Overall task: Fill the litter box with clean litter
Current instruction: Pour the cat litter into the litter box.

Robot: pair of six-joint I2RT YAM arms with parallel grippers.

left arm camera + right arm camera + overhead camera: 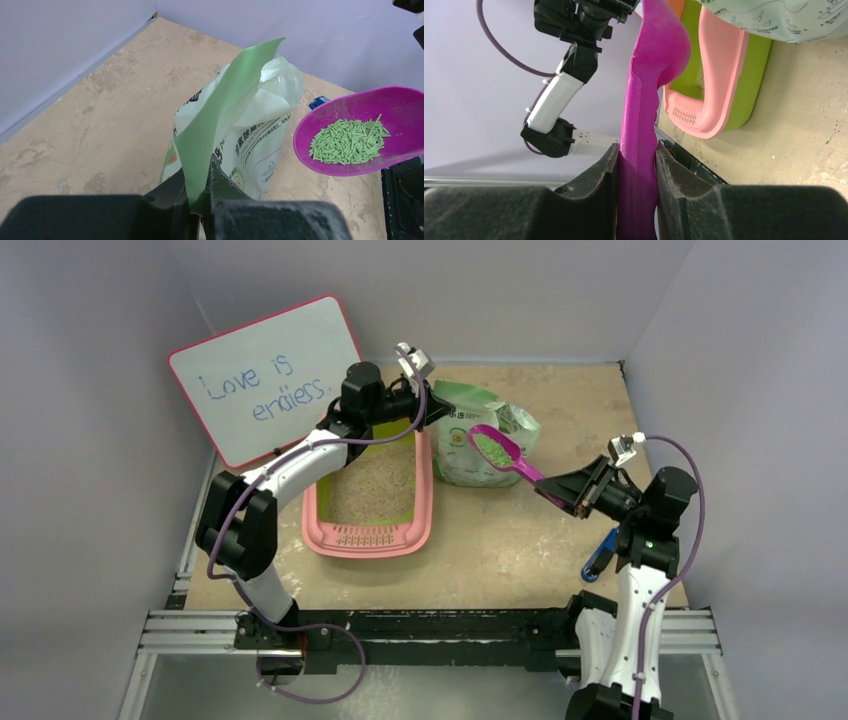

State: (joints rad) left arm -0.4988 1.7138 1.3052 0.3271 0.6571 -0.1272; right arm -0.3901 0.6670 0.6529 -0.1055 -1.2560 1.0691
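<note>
Setting: tan mottled tabletop (500,550) between pale walls, with a pink-rimmed whiteboard (265,380) leaning at the back left.
Box: the litter box (368,538), a rectangular pink plastic tray with a lime-green inner wall, sits left of centre and holds beige sandy granules (375,485).
Bag: a pale green printed bag (260,130) stands just right of the box's far end.
Left arm: the left gripper (200,186) is pinched tight on the bag's upper edge.
Right arm: the right gripper (637,160) is clamped on the handle of a magenta plastic scoop (512,464).
Load: the clean litter (349,141), green pellets, lies in the scoop's bowl, raised beside the bag and right of the box.
</note>
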